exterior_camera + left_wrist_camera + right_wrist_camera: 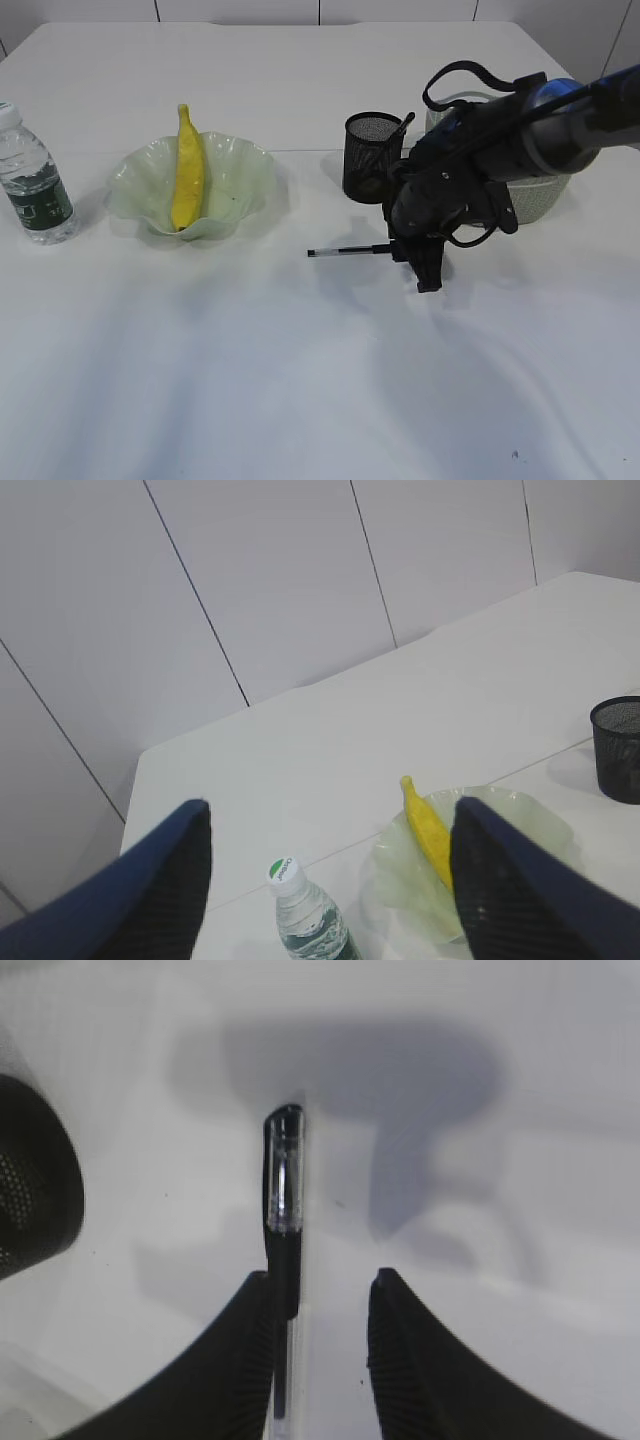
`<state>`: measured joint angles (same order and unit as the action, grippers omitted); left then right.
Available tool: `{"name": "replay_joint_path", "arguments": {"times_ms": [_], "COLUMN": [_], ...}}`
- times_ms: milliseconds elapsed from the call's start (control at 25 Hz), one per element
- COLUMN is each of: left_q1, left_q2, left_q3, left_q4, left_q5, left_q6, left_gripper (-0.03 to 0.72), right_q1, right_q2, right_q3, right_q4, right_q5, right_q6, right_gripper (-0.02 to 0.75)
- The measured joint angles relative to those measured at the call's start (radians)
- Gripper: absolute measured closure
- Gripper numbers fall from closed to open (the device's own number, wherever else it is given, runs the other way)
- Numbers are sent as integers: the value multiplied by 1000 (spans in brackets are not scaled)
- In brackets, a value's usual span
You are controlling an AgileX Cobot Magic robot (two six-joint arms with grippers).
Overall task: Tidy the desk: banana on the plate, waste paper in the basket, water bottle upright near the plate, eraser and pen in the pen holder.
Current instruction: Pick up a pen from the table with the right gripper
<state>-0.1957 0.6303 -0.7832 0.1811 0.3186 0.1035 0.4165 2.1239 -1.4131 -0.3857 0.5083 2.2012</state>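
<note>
The pen lies flat on the white desk. My right gripper is low over its right end. In the right wrist view the pen runs between the open jaws of that gripper, against the left finger, with a gap to the right one. The black mesh pen holder stands just behind. The banana lies in the pale green plate. The water bottle stands upright left of the plate. My left gripper hangs open high above the desk. Eraser and waste paper are hidden.
The sage green basket sits at the back right, mostly behind my right arm. The pen holder fills the left edge of the right wrist view. Bare desk spreads across the front.
</note>
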Motion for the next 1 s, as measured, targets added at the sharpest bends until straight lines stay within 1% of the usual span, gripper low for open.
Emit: {"name": "replay_joint_path", "arguments": {"times_ms": [280, 440, 720, 1000], "left_q1": [0, 0, 0, 0], "left_q2": [0, 0, 15, 15], "left_q3": [0, 0, 0, 0], "left_q4": [0, 0, 0, 0], "left_q5": [0, 0, 0, 0], "left_q6": [0, 0, 0, 0], "left_gripper": [160, 160, 160, 160], "right_q1": [-37, -39, -41, -48], "right_q2": [0, 0, 0, 0], "right_q3": [0, 0, -2, -2], "right_q4": [-4, -19, -26, -26], "right_q5": [0, 0, 2, 4], "right_q6": [3, 4, 4, 6], "right_gripper": [496, 494, 456, 453]}}
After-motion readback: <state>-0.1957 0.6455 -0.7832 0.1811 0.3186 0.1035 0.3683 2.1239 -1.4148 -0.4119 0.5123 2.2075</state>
